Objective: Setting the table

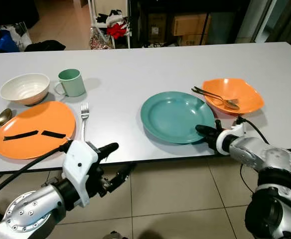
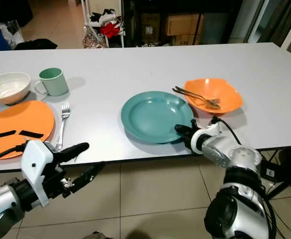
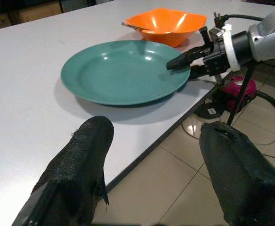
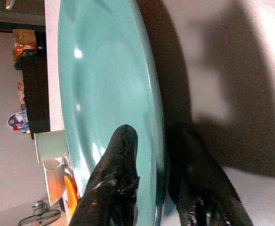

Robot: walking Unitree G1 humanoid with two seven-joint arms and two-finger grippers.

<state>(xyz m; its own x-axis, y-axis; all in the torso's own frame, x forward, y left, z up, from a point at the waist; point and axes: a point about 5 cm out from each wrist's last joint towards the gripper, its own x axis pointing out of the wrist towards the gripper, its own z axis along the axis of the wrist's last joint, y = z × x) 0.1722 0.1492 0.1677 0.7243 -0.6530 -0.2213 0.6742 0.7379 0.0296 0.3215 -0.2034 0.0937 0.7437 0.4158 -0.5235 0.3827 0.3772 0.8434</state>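
**Two fingers pinch the teal plate's rim**

Two black fingers of our right gripper (image 1: pixel 204 131) are closed on the near right rim of the teal plate (image 1: pixel 175 116), one finger (image 4: pixel 110 181) above the rim and the other beneath it. The plate lies flat on the white table (image 1: pixel 135 74), its near rim close to the table's front edge, with tiled floor (image 1: pixel 175 199) below. Just beside the plate, on its far right, sits the orange bowl (image 1: pixel 232 94); we see a fork and spoon (image 1: pixel 215 96) lying across it, their handles sticking out toward the plate. Bowl and plate look almost touching, though we cannot tell if they do.

Our left gripper (image 1: pixel 115 162) hangs above and in front of the table edge, off the table, its fingers spread wide and holding nothing. From its wrist view both fingers (image 3: pixel 76 169) frame the plate across a bare stretch of tabletop.

To the left of that bare stretch a fork (image 1: pixel 83 117) lies beside an orange plate (image 1: pixel 35 128), which carries two black strips (image 1: pixel 33 134). A spoon (image 1: pixel 2 119) lies at that plate's far left side. Behind them stand a white bowl (image 1: pixel 25 88) and a green mug (image 1: pixel 71 82), near each other; we cannot see anything in either. The far half of the table is open surface.
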